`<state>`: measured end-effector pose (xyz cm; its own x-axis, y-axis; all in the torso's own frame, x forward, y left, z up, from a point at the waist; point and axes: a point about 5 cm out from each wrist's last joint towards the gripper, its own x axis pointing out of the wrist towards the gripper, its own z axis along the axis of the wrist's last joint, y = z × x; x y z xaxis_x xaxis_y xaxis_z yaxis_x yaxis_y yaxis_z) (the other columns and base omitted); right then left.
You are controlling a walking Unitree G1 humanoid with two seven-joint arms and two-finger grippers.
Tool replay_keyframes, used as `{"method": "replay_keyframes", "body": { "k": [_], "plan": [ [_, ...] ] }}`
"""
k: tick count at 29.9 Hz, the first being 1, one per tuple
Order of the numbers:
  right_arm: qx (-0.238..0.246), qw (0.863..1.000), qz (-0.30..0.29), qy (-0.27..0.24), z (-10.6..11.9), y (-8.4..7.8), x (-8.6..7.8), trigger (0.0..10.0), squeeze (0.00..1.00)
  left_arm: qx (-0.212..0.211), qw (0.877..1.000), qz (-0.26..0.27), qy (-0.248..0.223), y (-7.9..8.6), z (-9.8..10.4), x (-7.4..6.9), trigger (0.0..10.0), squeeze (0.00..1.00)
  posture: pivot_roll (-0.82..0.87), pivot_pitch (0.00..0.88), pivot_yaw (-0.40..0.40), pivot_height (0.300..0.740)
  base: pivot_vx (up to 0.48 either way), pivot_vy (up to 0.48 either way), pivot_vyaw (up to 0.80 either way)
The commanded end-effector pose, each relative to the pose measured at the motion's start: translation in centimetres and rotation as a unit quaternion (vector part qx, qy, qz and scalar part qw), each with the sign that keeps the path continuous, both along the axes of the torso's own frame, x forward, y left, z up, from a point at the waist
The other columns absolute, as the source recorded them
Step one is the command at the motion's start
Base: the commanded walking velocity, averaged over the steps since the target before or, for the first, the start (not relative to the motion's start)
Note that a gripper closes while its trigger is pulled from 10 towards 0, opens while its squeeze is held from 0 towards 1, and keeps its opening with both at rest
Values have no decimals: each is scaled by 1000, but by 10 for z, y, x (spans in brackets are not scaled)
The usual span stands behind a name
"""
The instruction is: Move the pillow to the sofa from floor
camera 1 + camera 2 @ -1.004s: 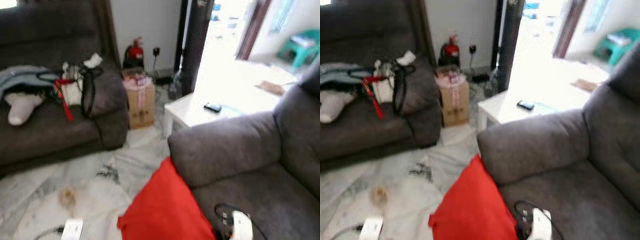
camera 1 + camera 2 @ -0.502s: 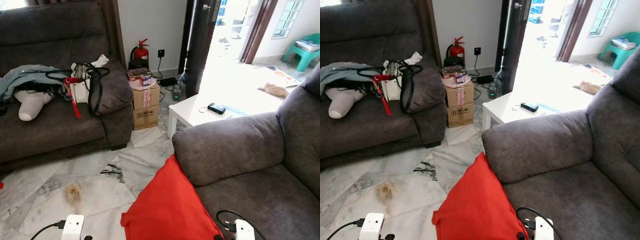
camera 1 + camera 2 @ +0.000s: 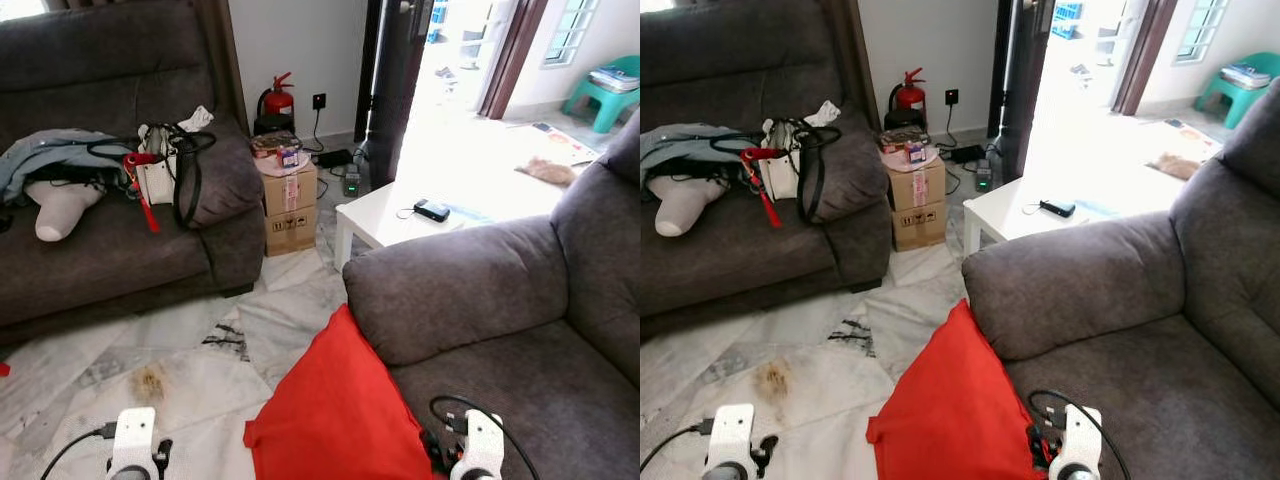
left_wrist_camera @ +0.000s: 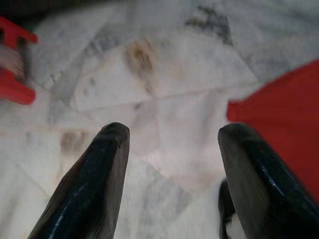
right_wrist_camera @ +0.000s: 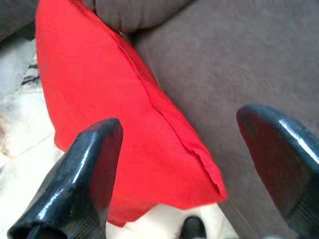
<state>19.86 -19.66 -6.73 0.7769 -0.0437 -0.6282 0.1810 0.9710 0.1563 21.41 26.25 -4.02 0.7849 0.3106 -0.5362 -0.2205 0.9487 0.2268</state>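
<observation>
my right hand [image 5: 179,164] is wide open, with nothing in it. the red pillow [image 5: 119,109] is right under it, between my two fingers [image 5: 79,179], and i can't tell if they touch it. the pillow stands on the floor [image 3: 180,360] and leans on the front of the grey sofa [image 3: 520,330]. the sofa seat is just past my right hand, on its outer side.

my left hand [image 4: 169,159] is wide open too and holds nothing. it hangs over the white stone floor, and the pillow's edge is just beside its inner finger [image 4: 264,184]. a brown stain [image 3: 150,383] is on the floor a little ahead of my left hand.

far ahead of both hands is another sofa [image 3: 110,240] with a bag [image 3: 165,175] on it. a cardboard box [image 3: 288,205] and a white worktop [image 3: 400,225] with a phone [image 3: 432,210] are far ahead as well.
</observation>
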Motion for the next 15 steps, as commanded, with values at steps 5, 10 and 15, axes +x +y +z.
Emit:
{"method": "replay_keyframes", "body": {
  "k": [5,10,15],
  "plan": [
    [-19,980,-20,-200,62,-3,69,10000,0,74,975,-36,-207,7,73,60,10000,0,48,0,6,740,0,0,0],
    [-39,966,-33,-252,80,-10,81,10000,0,84,955,-64,-276,-3,96,74,10000,0,44,0,-21,740,0,0,0],
    [-50,954,-31,-294,94,-13,87,10000,0,93,944,-95,-302,-12,105,78,10000,0,13,0,-22,740,0,0,0]
  ]
}}
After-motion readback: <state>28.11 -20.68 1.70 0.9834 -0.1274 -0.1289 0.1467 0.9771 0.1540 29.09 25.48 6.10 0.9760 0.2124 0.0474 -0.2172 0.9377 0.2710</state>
